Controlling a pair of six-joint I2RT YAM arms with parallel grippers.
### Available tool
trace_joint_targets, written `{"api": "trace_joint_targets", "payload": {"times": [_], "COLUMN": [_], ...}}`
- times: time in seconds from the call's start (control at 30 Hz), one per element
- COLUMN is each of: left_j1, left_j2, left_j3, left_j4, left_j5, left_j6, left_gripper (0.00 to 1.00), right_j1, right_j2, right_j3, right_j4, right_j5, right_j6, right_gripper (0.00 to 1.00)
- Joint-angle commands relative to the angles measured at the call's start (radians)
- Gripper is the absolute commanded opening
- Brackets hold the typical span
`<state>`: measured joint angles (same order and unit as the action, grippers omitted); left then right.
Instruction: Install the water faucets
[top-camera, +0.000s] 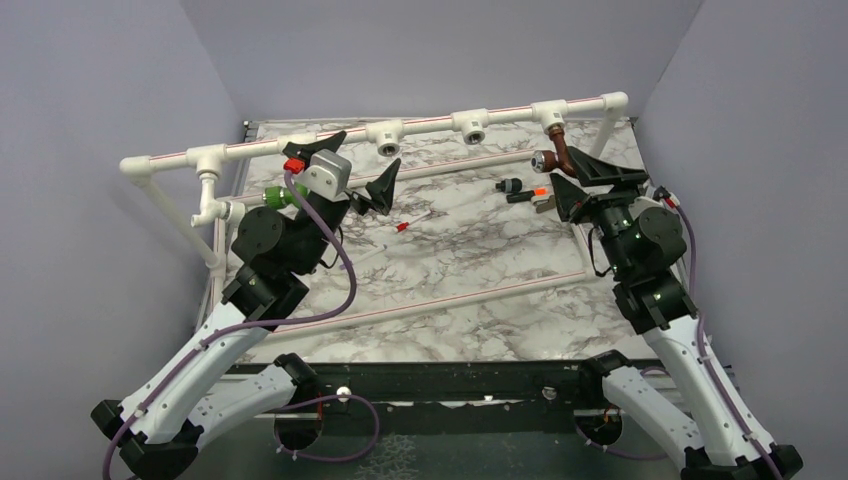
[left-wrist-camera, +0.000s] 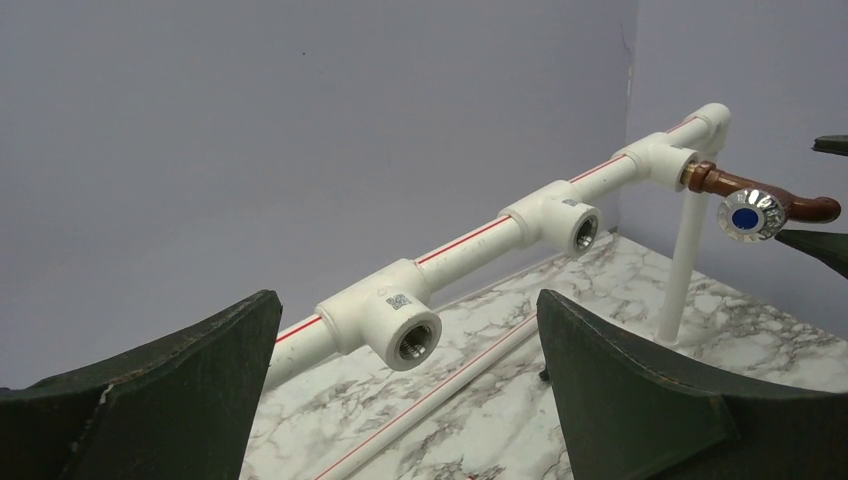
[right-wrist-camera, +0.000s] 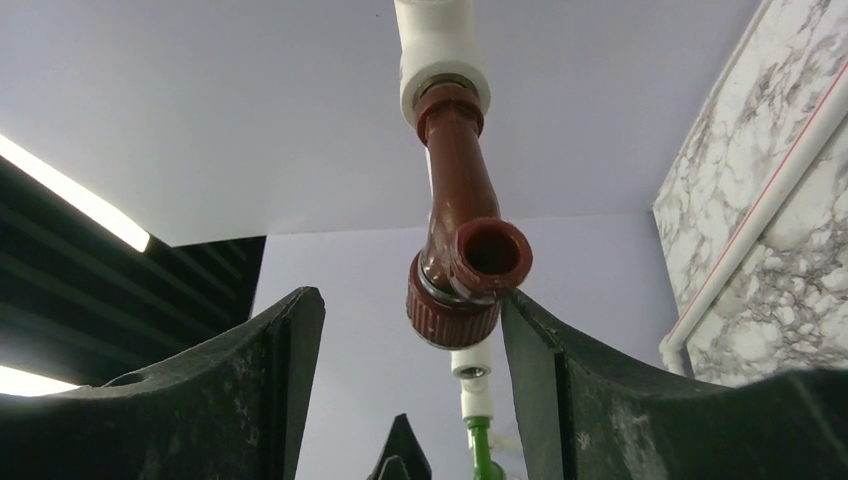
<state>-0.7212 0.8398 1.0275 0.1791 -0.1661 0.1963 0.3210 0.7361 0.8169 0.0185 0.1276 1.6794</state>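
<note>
The copper-coloured faucet (top-camera: 556, 152) hangs screwed into the rightmost T-fitting (top-camera: 549, 113) of the white pipe frame. In the right wrist view, this faucet (right-wrist-camera: 458, 215) sits between my open right gripper's (right-wrist-camera: 410, 310) jaws, with the right finger (right-wrist-camera: 560, 370) touching its spout end. It also shows in the left wrist view (left-wrist-camera: 760, 205). The green faucet (top-camera: 278, 197) sits at the frame's second T-fitting from the left, partly hidden by my left wrist. My left gripper (top-camera: 357, 163) is open and empty, facing an empty T-fitting (left-wrist-camera: 395, 325).
Two empty T-fittings (top-camera: 388, 135) (top-camera: 471, 125) sit on the top pipe. A small black piece with an orange tip (top-camera: 530, 193) and another black part (top-camera: 508, 185) lie on the marble table (top-camera: 470, 250), and a small red bit (top-camera: 403, 228) lies mid-table. A white pipe (top-camera: 450, 298) of the frame's base runs across it.
</note>
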Motion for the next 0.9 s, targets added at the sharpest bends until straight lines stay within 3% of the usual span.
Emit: {"api": "trace_joint_targets", "payload": {"times": [0.0,0.3,0.73,0.87], "left_j1": [0.006,0.005,0.005,0.005], "left_j2": [-0.012,-0.011,-0.01,-0.007], "left_j3": [-0.01,-0.012,-0.02,-0.023], "left_j4": [0.033,0.033,0.04,0.044], "left_j5": [-0.02,-0.025,-0.031,-0.03], "left_j6": [0.012,0.014,0.02,0.015], "left_gripper": [0.99,0.99,0.99,0.99], "right_j1": [0.007,0.007,0.007,0.007], "right_j2": [-0.048,-0.065,-0.059,-0.074], "right_j3": [0.026,0.148,0.255,0.258], "right_j4": [-0.113,-0.336,-0.335,-0.289], "right_j5": [-0.017,-0.015,-0.123,-0.251], "right_j6": [-0.07,-0.384,-1.209,-1.537], "right_gripper": [0.7,0.71,0.7,0.72]}}
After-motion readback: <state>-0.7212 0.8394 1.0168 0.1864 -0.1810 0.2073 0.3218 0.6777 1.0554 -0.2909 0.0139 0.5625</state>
